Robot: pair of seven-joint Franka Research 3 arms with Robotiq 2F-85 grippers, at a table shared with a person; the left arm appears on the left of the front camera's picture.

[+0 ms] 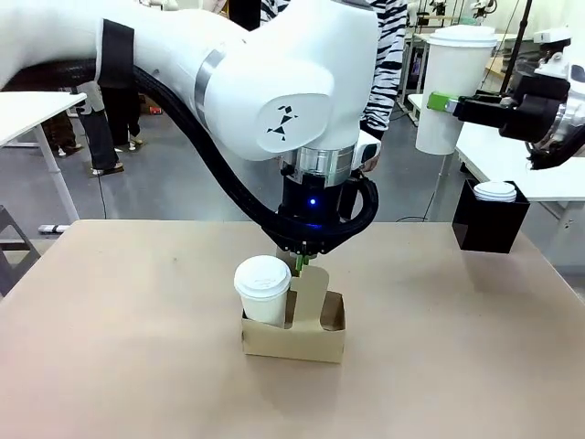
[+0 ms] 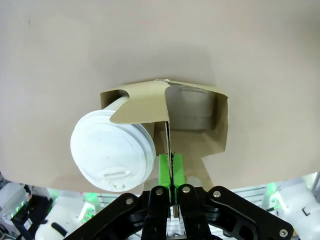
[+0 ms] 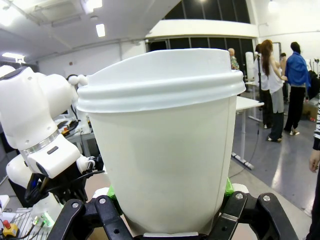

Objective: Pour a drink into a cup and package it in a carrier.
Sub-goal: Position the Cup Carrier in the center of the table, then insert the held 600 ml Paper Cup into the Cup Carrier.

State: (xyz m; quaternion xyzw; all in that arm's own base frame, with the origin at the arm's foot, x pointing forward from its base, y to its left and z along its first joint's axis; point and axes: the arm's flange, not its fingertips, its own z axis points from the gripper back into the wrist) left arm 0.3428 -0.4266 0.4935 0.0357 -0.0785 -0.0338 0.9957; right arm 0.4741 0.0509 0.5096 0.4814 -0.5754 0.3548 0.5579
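the left gripper [image 1: 302, 260] points straight down over the middle of the brown table [image 1: 110, 347]. its jaws are pinched fully together on the top of the upright handle panel [image 2: 167, 135] of the cardboard carrier [image 1: 294, 337]. in the left wrist view the green pads [image 2: 164, 170] press flat on either side of that panel. the carrier sits on the table with a white lidded cup [image 1: 262, 289] standing in its left slot; the slot on the other side of the panel [image 2: 192, 112] is empty. the right gripper [image 1: 446, 103] is at the far right, well above the table. its jaws are closed around the lower body of a second lidded cup [image 3: 165, 145], held upright. a black box [image 1: 489, 229] holding white lids [image 1: 496, 190] stands near the table's far right edge.
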